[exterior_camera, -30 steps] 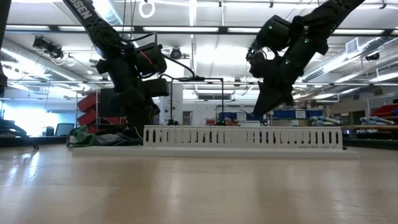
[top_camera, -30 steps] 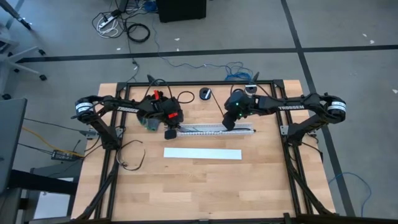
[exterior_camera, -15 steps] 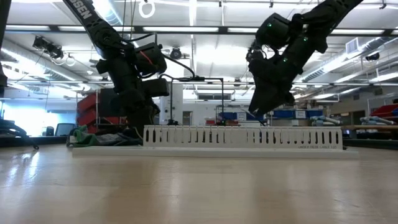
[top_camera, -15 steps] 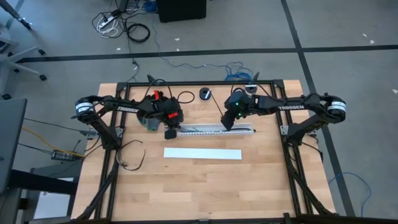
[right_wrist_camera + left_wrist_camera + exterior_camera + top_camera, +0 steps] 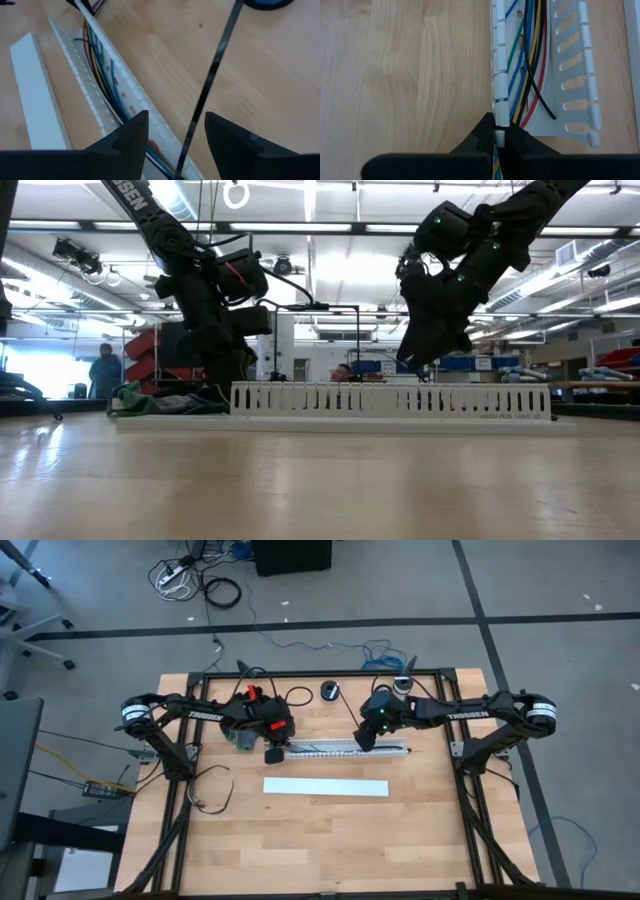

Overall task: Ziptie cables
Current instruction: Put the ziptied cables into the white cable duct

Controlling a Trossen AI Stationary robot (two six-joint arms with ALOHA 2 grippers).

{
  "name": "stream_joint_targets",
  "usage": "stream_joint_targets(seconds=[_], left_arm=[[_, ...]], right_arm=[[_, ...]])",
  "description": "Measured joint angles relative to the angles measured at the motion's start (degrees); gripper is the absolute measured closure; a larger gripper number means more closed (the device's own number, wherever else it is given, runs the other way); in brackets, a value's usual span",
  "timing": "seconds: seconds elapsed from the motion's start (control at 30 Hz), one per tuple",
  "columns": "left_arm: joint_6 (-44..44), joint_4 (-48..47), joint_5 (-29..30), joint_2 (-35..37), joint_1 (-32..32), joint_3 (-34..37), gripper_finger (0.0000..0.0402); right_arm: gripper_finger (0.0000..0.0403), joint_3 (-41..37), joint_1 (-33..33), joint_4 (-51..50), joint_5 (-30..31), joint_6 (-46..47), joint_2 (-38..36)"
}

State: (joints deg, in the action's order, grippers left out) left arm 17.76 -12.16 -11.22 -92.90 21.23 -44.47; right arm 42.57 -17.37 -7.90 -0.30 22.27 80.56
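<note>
- A white lid strip (image 5: 326,787) lies flat on the table (image 5: 300,840), parallel to the duct (image 5: 345,748) and apart from it, on the side away from the arms' bases.
- A small dark round object (image 5: 330,691) sits near the table's far edge, between the two arms.
- In the low view the duct's slotted wall (image 5: 390,399) stands across the table and hides what lies inside; a person (image 5: 103,370) stands far back in the room.
- A black ziptie (image 5: 210,80) rises at a slant out of the duct, between the right gripper's (image 5: 175,130) open jaws, touching neither finger.
- The cables (image 5: 530,55) lie lengthwise inside the duct: blue, green, yellow, red and black wires, bunched toward one wall, the black one ending loose on the duct floor.
- The left gripper (image 5: 497,142) is closed at the duct's end, pinching a wall tab, the wires running beneath its fingers.
- The right gripper hovers above the duct's middle in the high view (image 5: 367,735).
</note>
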Motion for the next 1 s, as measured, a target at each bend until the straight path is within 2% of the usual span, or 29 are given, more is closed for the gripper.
stream_joint_targets(seconds=[0.37, 0.8, 1.0], left_arm=[[0.00, -0.36, -0.25, 0.03, 0.02, -0.02, 0.0401], [0.04, -0.11, -0.52, 0.02, 0.02, -0.02, 0.0401], [0.03, -0.09, -0.61, 0.02, 0.02, -0.02, 0.0401]], right_arm=[[0.0244, 0.09, 0.80, 3.22, 0.51, -0.27, 8.09], [0.0253, 1.03, 0.81, 1.75, -1.27, -2.43, 3.40], [0.0277, 1.01, 0.81, 1.22, -0.93, -2.45, 3.75]])
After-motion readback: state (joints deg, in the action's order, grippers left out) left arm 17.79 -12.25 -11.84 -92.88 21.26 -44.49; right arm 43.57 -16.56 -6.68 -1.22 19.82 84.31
